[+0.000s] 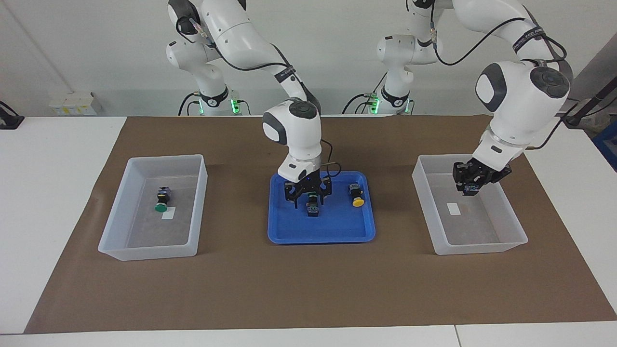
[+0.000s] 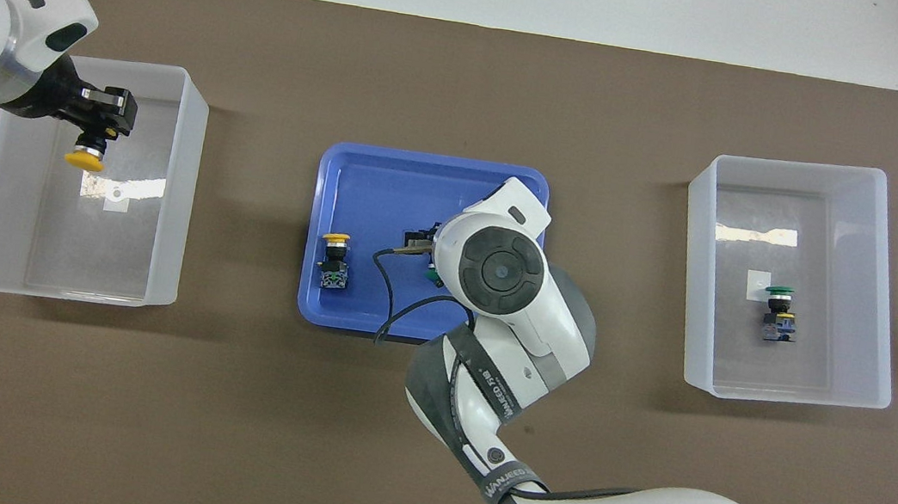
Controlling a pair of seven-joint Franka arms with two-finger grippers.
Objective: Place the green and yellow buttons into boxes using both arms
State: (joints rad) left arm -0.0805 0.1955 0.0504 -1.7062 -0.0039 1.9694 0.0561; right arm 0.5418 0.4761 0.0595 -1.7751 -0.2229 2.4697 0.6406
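Over the clear box [image 1: 470, 241] at the left arm's end of the table, my left gripper [image 1: 471, 185] hangs clamped on a yellow-capped button [image 2: 86, 156], cap pointing sideways, clear of the box floor. At the middle, on the brown mat [image 1: 308, 289], my right gripper [image 1: 308, 193] is low over the blue tray [image 1: 289, 231], its fingers apart on either side of a green-capped button [image 1: 313, 203] that lies on its side on the tray floor; I cannot tell whether they touch it. A second yellow-capped button [image 1: 356, 195] lies in the same tray, toward the left arm's end. Another green-capped button [image 1: 162, 199] lies on its side in the clear box [image 1: 144, 250] at the right arm's end.
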